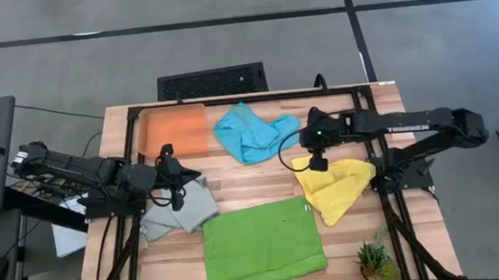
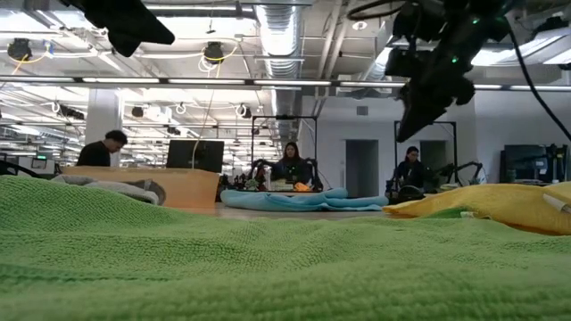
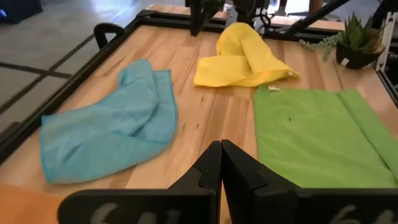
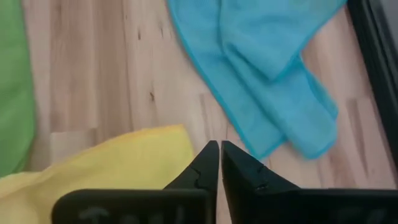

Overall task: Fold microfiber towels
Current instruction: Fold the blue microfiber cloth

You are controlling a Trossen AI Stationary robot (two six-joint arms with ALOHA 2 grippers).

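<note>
A lime green towel (image 1: pixel 263 245) lies spread flat at the table's near middle. A turquoise towel (image 1: pixel 247 132) lies crumpled at the far middle. A yellow towel (image 1: pixel 335 187) lies bunched at the right. A grey towel (image 1: pixel 181 209) lies crumpled at the left, and an orange tray (image 1: pixel 175 131) lies flat at the far left. My left gripper (image 1: pixel 177 176) is shut and empty above the grey towel's far edge. My right gripper (image 1: pixel 317 161) is slightly open and empty above the yellow towel's far edge, raised off the table (image 2: pixel 426 107).
A small potted plant (image 1: pixel 373 261) stands at the table's near right corner. A black frame (image 1: pixel 255 97) runs round the table's edge. Bare wood (image 1: pixel 253 180) shows between the towels in the middle. People sit at desks in the room beyond.
</note>
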